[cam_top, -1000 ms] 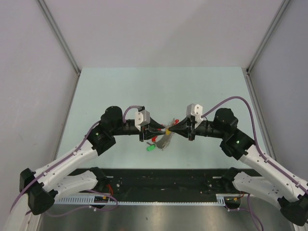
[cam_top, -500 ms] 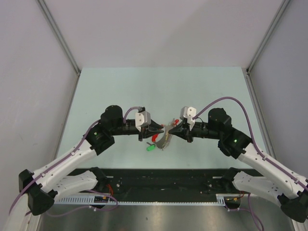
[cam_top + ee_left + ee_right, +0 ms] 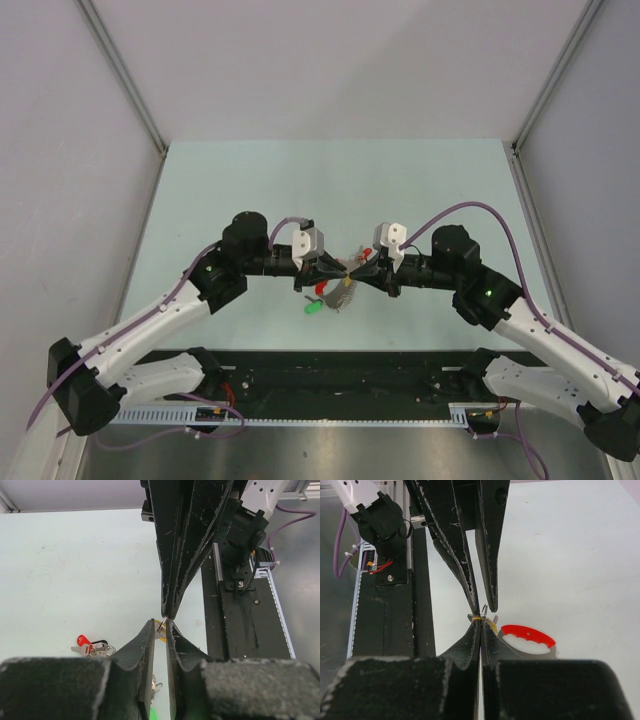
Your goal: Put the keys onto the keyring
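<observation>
My right gripper [image 3: 480,619] [image 3: 354,271] is shut on the yellow key [image 3: 490,623] [image 3: 349,270], held above the table. The key's thin wire loop [image 3: 484,611] sticks out past the fingertips. My left gripper [image 3: 160,622] [image 3: 343,271] meets it tip to tip, its jaws a narrow gap apart, with the loop between them. The keyring lies on the table below, with a red band [image 3: 527,634] [image 3: 320,287] and a grey tag [image 3: 343,293]. The green key [image 3: 313,308] lies near it. The red key [image 3: 82,640] [image 3: 367,252] lies on the far side.
The black mounting rail [image 3: 340,372] runs along the near table edge, close behind both arms. Small metal loops [image 3: 97,650] lie beside the red key. Grey walls enclose the pale green table [image 3: 330,190] on three sides.
My left arm has reached right until its tips meet the right gripper's, and its jaws have narrowed. The right gripper first shifted a little down with the yellow key, then held still.
</observation>
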Robot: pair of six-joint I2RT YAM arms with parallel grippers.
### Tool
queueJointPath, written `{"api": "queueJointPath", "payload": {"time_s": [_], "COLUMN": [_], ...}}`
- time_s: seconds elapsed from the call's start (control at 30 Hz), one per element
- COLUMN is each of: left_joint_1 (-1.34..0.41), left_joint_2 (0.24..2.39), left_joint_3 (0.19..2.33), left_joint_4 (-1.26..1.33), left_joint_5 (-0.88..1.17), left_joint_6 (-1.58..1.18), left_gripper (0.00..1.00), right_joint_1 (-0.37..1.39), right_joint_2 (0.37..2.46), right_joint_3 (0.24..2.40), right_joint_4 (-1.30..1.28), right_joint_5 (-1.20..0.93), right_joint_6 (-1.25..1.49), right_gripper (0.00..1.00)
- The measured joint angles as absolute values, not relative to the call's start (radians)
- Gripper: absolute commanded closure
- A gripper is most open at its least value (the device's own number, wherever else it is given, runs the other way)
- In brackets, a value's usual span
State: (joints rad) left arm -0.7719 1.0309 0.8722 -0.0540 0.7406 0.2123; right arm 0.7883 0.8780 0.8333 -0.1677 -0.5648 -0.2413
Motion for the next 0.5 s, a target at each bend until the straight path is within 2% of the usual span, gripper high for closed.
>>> {"api": "queueJointPath", "payload": {"time_s": [0.1,0.27,0.43,0.5], "left_joint_1": [-0.778,-0.784,-0.786,-0.786], "left_joint_2": [1.044,1.057,1.056,1.054], "left_joint_3": [0.880,0.892,0.892,0.892], "left_joint_4": [-0.071,-0.092,-0.093,-0.088], "left_joint_5": [0.749,0.758,0.764,0.763], "left_joint_6": [0.219,0.227,0.229,0.226], "left_gripper": [0.83,0.99,1.00,1.00], "right_joint_1": [0.790,0.793,0.793,0.793], "right_joint_2": [0.878,0.880,0.880,0.880], "right_joint_3": [0.833,0.833,0.834,0.835], "right_joint_4": [-0.168,-0.168,-0.171,-0.171], "right_joint_5": [-0.565,-0.565,-0.561,-0.560], "right_joint_6": [-0.241,-0.242,-0.245,-0.244], "right_gripper": [1.00,1.00,1.00,0.96]}}
